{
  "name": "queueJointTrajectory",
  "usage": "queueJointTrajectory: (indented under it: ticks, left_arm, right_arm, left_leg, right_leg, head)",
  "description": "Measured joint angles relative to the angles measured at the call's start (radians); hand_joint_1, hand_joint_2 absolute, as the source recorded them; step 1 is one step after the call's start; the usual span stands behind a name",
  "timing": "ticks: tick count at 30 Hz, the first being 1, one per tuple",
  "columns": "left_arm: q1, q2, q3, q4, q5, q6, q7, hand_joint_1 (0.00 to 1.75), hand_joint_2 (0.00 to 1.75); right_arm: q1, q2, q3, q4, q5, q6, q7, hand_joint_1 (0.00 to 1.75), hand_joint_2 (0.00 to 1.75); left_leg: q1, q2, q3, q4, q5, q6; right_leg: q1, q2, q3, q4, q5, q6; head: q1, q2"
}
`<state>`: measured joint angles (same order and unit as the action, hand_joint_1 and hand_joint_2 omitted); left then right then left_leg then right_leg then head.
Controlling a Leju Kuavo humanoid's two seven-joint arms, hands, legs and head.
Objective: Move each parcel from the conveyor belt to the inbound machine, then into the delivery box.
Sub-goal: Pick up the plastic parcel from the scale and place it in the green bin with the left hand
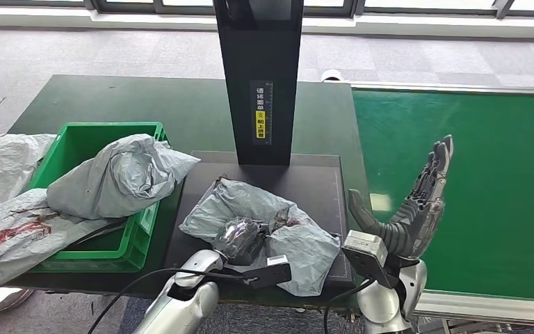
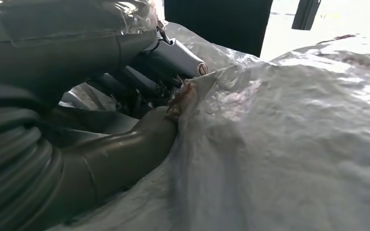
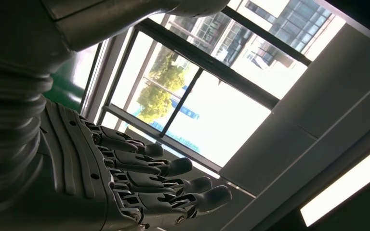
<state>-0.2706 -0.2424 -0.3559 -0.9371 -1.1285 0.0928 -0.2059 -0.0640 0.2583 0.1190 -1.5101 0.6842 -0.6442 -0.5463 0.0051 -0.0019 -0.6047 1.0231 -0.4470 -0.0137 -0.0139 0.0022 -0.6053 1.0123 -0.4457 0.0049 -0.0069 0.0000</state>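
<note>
Grey parcel (image 1: 264, 226) lies crumpled on dark platform of inbound machine (image 1: 320, 182), in front of its black upright column. Left hand (image 1: 240, 240) rests on near edge of parcel; wrist view shows thumb (image 2: 139, 144) and fingers pinching fold of grey film. Right hand (image 1: 417, 205) raised, palm up, fingers straight and apart, holding nothing, over edge of green conveyor belt (image 1: 487, 174), beside parcel but clear of it. Green delivery box (image 1: 83, 139) left of platform, with another grey bag (image 1: 122, 174) draped over its rim.
</note>
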Motion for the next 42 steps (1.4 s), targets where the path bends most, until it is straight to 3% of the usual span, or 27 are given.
queueJointTrajectory:
  ticks: [23, 24, 27, 28, 42]
  left_arm:
    - [-0.085, -0.013, -0.017, 0.17, -0.003, 0.018, -0.014, 1.75, 1.75]
    - [-0.085, -0.014, -0.017, 0.172, -0.003, 0.018, -0.014, 1.39, 1.75]
    - [-0.087, -0.014, -0.017, 0.177, -0.003, 0.026, -0.013, 0.08, 1.75]
    - [-0.088, -0.014, -0.017, 0.179, -0.004, 0.034, -0.012, 0.0, 1.75]
    - [-0.091, -0.017, -0.016, 0.162, -0.014, 0.06, 0.005, 0.0, 1.75]
  right_arm:
    - [-0.011, 0.004, 0.0, 0.034, -0.004, -0.008, -0.003, 0.0, 1.75]
    - [-0.011, 0.004, 0.0, 0.035, -0.004, -0.008, -0.003, 0.0, 1.75]
    - [-0.012, 0.004, 0.0, 0.037, -0.004, -0.009, -0.003, 0.0, 1.75]
    - [-0.012, 0.004, 0.0, 0.037, -0.004, -0.01, -0.003, 0.0, 1.75]
    - [-0.015, 0.004, 0.0, 0.043, -0.002, -0.016, -0.007, 0.0, 1.75]
  left_leg:
    - [0.0, -0.003, 0.005, 0.0, 0.001, 0.001]
    - [0.0, -0.003, 0.005, 0.0, 0.001, 0.002]
    - [0.0, -0.003, 0.006, 0.0, 0.001, 0.002]
    - [0.0, -0.003, 0.006, 0.0, 0.001, 0.002]
    - [0.0, -0.003, 0.006, 0.0, 0.001, 0.002]
  right_leg:
    - [0.0, -0.003, 0.007, 0.0, -0.001, 0.001]
    - [0.0, -0.003, 0.007, 0.0, -0.001, 0.001]
    - [0.0, -0.004, 0.008, 0.0, -0.001, 0.001]
    - [0.0, -0.004, 0.008, 0.0, -0.001, 0.001]
    - [0.0, -0.004, 0.009, 0.0, -0.001, 0.001]
  head:
    - [0.0, 0.0]
    - [0.0, 0.0]
    - [0.0, 0.0]
    - [0.0, 0.0]
    - [0.0, 0.0]
